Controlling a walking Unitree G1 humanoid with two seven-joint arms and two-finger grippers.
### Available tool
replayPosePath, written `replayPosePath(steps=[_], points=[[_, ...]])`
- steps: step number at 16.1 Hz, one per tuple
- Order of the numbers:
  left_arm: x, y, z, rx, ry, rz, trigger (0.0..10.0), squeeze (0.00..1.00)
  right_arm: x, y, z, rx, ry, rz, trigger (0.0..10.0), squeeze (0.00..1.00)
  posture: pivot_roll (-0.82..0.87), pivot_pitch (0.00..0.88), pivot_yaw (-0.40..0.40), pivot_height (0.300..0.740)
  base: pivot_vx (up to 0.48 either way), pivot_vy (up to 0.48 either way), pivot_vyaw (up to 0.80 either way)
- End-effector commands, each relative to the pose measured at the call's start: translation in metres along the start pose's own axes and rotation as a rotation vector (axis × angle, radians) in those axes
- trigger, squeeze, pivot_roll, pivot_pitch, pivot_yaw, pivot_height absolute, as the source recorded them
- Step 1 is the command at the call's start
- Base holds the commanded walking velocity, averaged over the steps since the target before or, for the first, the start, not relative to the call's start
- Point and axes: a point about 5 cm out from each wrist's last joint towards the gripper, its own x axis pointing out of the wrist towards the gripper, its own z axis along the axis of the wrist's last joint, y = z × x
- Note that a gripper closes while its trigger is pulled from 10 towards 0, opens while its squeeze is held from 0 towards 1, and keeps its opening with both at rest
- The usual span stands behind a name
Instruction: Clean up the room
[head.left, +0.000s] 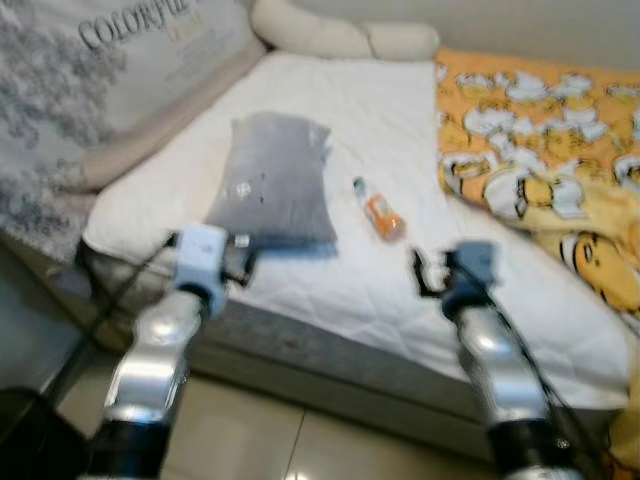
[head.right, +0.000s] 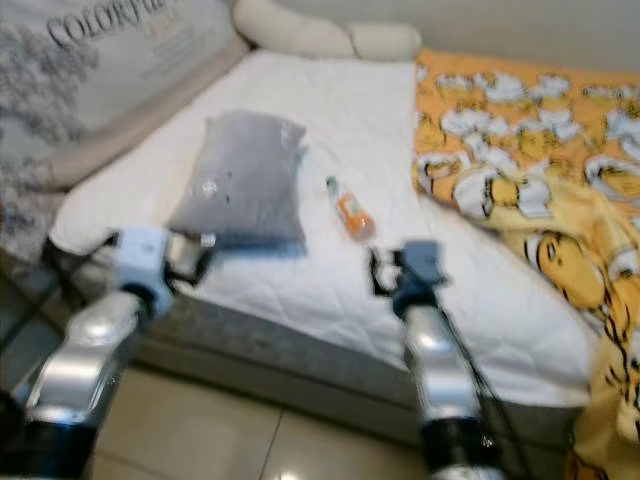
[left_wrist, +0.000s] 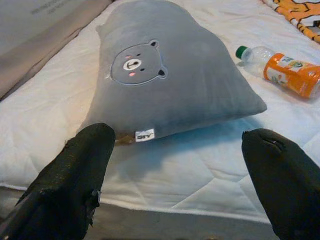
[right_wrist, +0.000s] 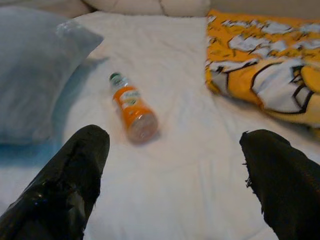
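nothing tidied yet, by my reading: bottle (head.left: 379, 213) lies mid-frame on the bed (head.left: 400, 120), cushion (head.left: 275, 180) just left of it. left hand (left_wrist: 175, 185) and right hand (right_wrist: 175, 185) both spread, holding nothing, near the bed's lower edge.

A bed (head.left: 330, 290) with a white quilted cover stands on a pale tiled floor (head.left: 260, 430). Two cream pillows (head.left: 340, 35) lie at its far end against a light wall (head.left: 520, 25). At the bed's left side is a large fabric-covered headboard (head.left: 90, 70), printed with grey flowers and lettering.
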Motion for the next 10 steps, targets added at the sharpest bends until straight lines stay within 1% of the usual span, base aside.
replayPosePath(steps=[1, 4, 10], points=[[-0.0015, 0.0094, 0.0033, 0.016, -0.011, 0.028, 10.0, 0.0, 0.0015, 0.0117, 0.0036, 0.016, -0.014, 0.033, 10.0, 0.0, 0.05, 0.0, 0.019, 0.74, 0.307, 0.0, 0.0], [-0.0018, 0.0097, 0.003, 0.015, -0.01, 0.027, 10.0, 0.0, 0.0016, 0.0131, 0.0029, 0.037, -0.008, 0.04, 10.0, 0.0, 0.05, 0.0, 0.019, 0.74, 0.305, 0.0, 0.0], [-0.0021, 0.0113, 0.0022, 0.011, -0.007, 0.03, 10.0, 0.0, 0.002, 0.0137, 0.0039, 0.027, -0.018, 0.036, 10.0, 0.0, 0.05, 0.0, 0.02, 0.74, 0.303, 0.0, 0.0]])
